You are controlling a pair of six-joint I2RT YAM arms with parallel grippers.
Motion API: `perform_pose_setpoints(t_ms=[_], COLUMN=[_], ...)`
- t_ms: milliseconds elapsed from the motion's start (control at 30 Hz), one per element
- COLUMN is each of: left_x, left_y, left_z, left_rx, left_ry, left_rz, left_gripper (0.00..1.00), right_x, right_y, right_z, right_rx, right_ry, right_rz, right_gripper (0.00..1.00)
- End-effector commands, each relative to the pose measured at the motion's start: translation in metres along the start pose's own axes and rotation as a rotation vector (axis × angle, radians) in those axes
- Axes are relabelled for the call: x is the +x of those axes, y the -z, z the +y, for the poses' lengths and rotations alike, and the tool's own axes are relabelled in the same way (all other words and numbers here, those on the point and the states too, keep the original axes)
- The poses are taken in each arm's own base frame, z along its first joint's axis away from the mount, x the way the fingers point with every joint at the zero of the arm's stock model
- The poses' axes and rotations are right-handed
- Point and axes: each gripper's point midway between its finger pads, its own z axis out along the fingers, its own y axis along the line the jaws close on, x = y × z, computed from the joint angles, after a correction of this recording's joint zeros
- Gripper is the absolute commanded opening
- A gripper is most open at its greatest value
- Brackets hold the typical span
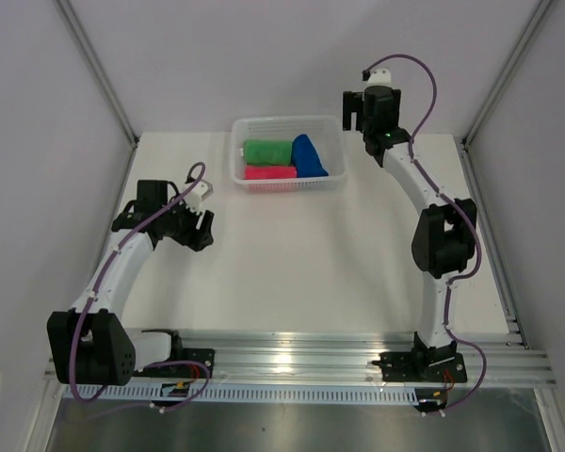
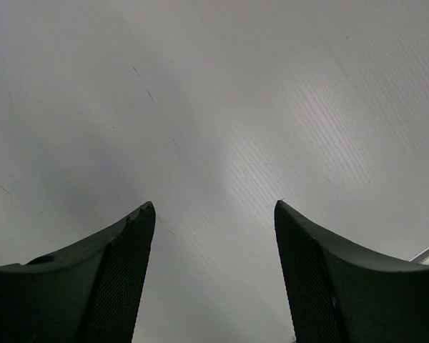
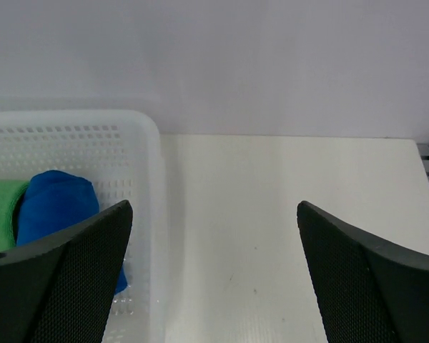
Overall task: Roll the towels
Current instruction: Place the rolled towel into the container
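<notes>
Towels (image 1: 266,151), probably soft, light and limp, rolled in basket (image 1: 287,185) at far edge of tabletop (image 1: 292,273); best pinched across a roll's middle. Left gripper (image 2: 214,207) part open, right gripper (image 3: 214,207) spread wide, both empty.

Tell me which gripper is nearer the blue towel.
Right. The right gripper hangs just right of the basket holding the blue towel; the left gripper is farther, over table left of it.

I see soft matt cloth towels (image 1: 266,151) in a perforated white plastic basket (image 1: 287,121). Table (image 1: 292,254) matt white, finely ribbed. Left gripper (image 2: 214,204) pads (image 2: 121,286) black, mesh-textured. Base rail (image 1: 301,353) shiny metal.
</notes>
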Motion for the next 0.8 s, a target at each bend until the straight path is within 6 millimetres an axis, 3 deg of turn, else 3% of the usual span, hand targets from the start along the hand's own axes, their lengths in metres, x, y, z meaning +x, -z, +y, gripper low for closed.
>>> perform_pose_setpoints(t_ms=[0, 33, 67, 100, 167, 267, 467, 767], left_x=[-0.007, -0.007, -0.006, -0.007, -0.006, -0.006, -0.008, -0.005], left_y=[0.006, 0.006, 0.006, 0.007, 0.008, 0.007, 0.007, 0.007], left_z=[0.009, 0.01, 0.011, 0.011, 0.012, 0.014, 0.013, 0.012], left_rx=[-0.059, -0.064, -0.073, -0.077, -0.087, -0.089, -0.085, -0.082], left_ry=[0.026, 0.028, 0.029, 0.028, 0.029, 0.031, 0.035, 0.032], left_rz=[-0.035, -0.033, -0.031, -0.032, -0.033, -0.03, -0.033, -0.03], left_gripper=[0.71, 0.71, 0.71, 0.71, 0.71, 0.71, 0.72, 0.72], right_x=[-0.019, -0.027, -0.012, -0.009, -0.008, 0.013, 0.031, 0.052], right_y=[0.02, 0.028, 0.028, 0.027, 0.033, 0.033, 0.037, 0.049], right_z=[0.004, 0.001, 0.004, -0.015, -0.036, -0.057, -0.074, -0.088], right_rx=[-0.088, -0.111, -0.17, -0.153, -0.099, 0.01, 0.148, 0.166], right_ry=[-0.059, -0.157, -0.203, -0.254, -0.326, -0.321, -0.331, -0.303], right_rz=[-0.037, -0.05, -0.034, -0.033, -0.044, 0.011, 0.058, 0.096], right_gripper=[0.99, 1.0, 0.99, 0.99, 0.99, 0.99, 0.99, 0.99])
